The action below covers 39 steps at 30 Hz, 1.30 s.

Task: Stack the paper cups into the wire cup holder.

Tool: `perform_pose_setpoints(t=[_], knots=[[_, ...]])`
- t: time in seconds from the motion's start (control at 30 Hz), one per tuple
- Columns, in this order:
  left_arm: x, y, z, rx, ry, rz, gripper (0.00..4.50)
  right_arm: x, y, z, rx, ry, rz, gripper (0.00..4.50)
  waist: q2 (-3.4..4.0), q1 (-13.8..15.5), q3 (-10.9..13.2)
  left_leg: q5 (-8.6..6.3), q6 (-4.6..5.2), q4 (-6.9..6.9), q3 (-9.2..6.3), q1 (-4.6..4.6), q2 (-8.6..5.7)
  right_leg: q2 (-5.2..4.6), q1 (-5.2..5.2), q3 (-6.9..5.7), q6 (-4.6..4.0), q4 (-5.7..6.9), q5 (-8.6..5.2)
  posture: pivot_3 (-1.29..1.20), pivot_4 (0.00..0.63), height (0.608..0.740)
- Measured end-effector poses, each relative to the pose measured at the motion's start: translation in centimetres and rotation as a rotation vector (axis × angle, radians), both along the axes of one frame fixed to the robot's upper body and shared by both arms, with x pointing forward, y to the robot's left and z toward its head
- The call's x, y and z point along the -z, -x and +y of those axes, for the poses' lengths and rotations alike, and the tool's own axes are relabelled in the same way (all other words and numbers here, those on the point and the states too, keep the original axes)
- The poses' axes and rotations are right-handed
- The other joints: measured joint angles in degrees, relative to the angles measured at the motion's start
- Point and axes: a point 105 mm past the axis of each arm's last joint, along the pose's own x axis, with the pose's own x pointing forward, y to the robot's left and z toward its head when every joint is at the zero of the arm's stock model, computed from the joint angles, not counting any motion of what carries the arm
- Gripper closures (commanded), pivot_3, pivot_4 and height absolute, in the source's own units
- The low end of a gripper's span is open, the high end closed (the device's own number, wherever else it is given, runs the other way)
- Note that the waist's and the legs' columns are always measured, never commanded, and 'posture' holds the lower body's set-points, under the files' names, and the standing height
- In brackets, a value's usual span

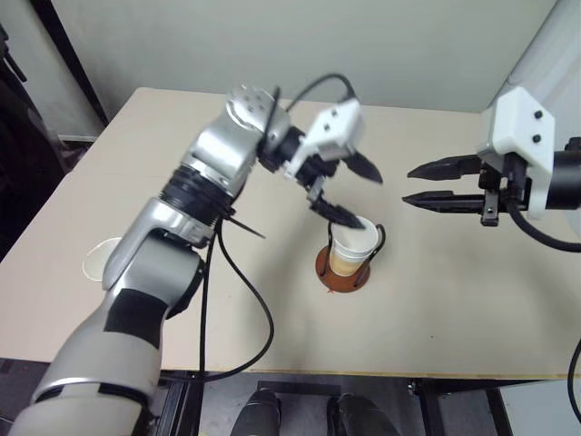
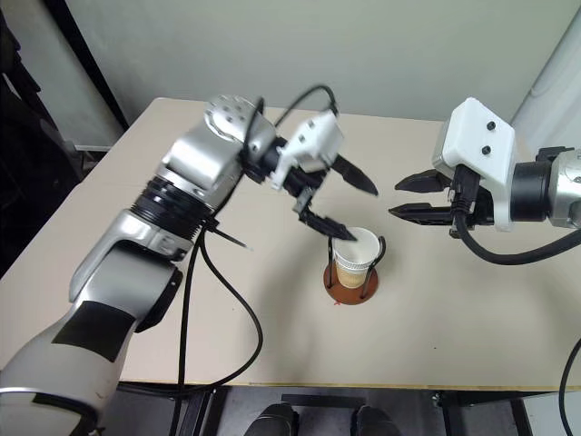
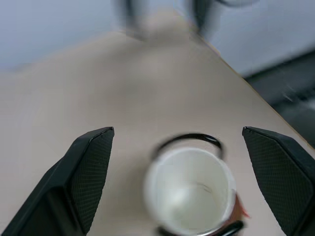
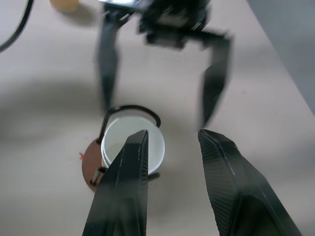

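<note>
A paper cup [image 1: 354, 247] stands upright in the wire cup holder [image 1: 343, 272] on the table [image 1: 454, 300], the left gripper [image 1: 349, 191] spread wide and empty just above its rim, while the right gripper [image 1: 427, 184], parted and empty, hangs off to the side.

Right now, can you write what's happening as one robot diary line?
left gripper: open above paper cup | cup: in wire cup holder | right gripper: empty, apart

- A pale beige flat-topped bench [image 1: 436, 309] carries everything.
- A round reddish-brown disc holder with black wire loops [image 1: 345, 277] stands mid-bench.
- A tan paper cup [image 1: 98, 259] lies near the bench's left edge.
</note>
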Motion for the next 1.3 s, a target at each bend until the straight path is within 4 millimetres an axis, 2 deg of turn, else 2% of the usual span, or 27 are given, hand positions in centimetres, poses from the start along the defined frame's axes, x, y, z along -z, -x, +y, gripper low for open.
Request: perform_pose_setpoints(t=[0.1, 0.2, 0.3, 0.47, 0.63, 0.77, 0.9, 1.03, 1.17, 1.3], knots=[[-0.3, -0.5, 4.0, -0.146, -0.036, -0.122, 0.03, 0.2, 0.1, 0.5, -0.023, -0.012, 0.016, 2.88, 0.13, -0.53, -0.06, 0.00, 0.00, -0.05, 0.01, 0.06, 0.00, 0.02, 0.00, 0.03, 0.04, -0.04, -0.03, 0.00, 0.150, 0.740], [2.3, -0.3, 7.9, -0.295, -0.129, -0.170, 0.03, 0.5, 0.0, 1.1, -0.055, -0.027, 0.036, 2.88, 0.16, -0.78, -0.06, 0.00, 0.00, -0.06, 0.01, 0.08, 0.00, 0.02, -0.04, 0.05, 0.04, -0.04, -0.03, 0.00, 0.150, 0.740], [4.5, 0.4, 10.2, -0.396, -0.227, -0.190, 0.03, 1.0, -0.2, 1.6, -0.084, -0.033, 0.066, 2.88, 0.15, -0.45, -0.06, 0.01, -0.01, 0.03, -0.09, 0.00, -0.02, -0.02, -0.06, -0.05, 0.03, -0.03, -0.02, 0.00, 0.150, 0.740], [4.3, 2.7, 14.1, -0.511, -0.414, -0.311, 0.03, 1.1, -0.7, 2.2, -0.139, -0.032, 0.088, 2.88, 0.15, -0.58, -0.06, 0.02, 0.00, -0.04, -0.11, 0.08, -0.03, -0.02, -0.04, -0.09, -0.08, -0.03, 0.04, 0.00, 0.150, 0.740], [5.2, 5.2, 17.3, -0.571, -0.587, -0.304, 0.03, 1.4, -1.1, 2.6, -0.187, -0.013, 0.109, 2.88, 0.17, -1.07, -0.05, 0.04, -0.02, -0.12, -0.19, 0.09, 0.06, 0.02, -0.10, -0.16, -0.30, 0.03, 0.11, 0.00, 0.150, 0.740], [5.0, 6.3, 18.7, -0.682, -0.607, -0.295, 0.03, 1.6, -1.3, 3.0, -0.231, -0.003, 0.123, 2.88, 0.19, -1.21, -0.04, 0.00, 0.08, -0.12, -0.19, 0.10, 0.08, 0.01, -0.10, -0.20, -0.45, 0.03, 0.19, 0.00, 0.150, 0.740], [6.2, 8.4, 20.6, -0.820, -0.666, -0.223, 0.03, 1.6, -1.5, 3.1, -0.261, 0.001, 0.133, 2.88, 0.19, -1.96, -0.04, -0.04, 0.16, -0.18, -0.16, 0.11, 0.10, 0.03, -0.10, -0.22, -0.58, 0.03, 0.18, 0.00, 0.150, 0.740], [5.9, 9.9, 22.2, -0.937, -0.703, -0.228, 0.03, 2.0, -1.9, 3.3, -0.283, 0.005, 0.152, 2.88, 0.20, -2.02, -0.03, -0.22, 0.47, -0.20, -0.19, 0.18, 0.12, 0.04, -0.10, -0.27, -0.72, 0.13, 0.18, 0.00, 0.150, 0.740], [6.9, 12.3, 23.2, -1.014, -0.745, -0.179, 0.03, 2.2, -2.5, 3.6, -0.313, 0.004, 0.154, 2.88, 0.17, -2.25, -0.06, -0.24, 0.50, -0.19, -0.21, 0.22, 0.15, 0.08, -0.08, -0.31, -0.87, 0.18, 0.21, 0.00, 0.150, 0.740], [6.0, 13.6, 25.3, -1.140, -0.792, -0.216, 0.03, 2.4, -2.8, 4.2, -0.357, 0.012, 0.162, 2.88, 0.20, -2.20, -0.04, -0.24, 0.50, -0.19, -0.28, 0.25, 0.16, 0.10, -0.08, -0.33, -0.98, 0.25, 0.26, 0.00, 0.150, 0.740]])
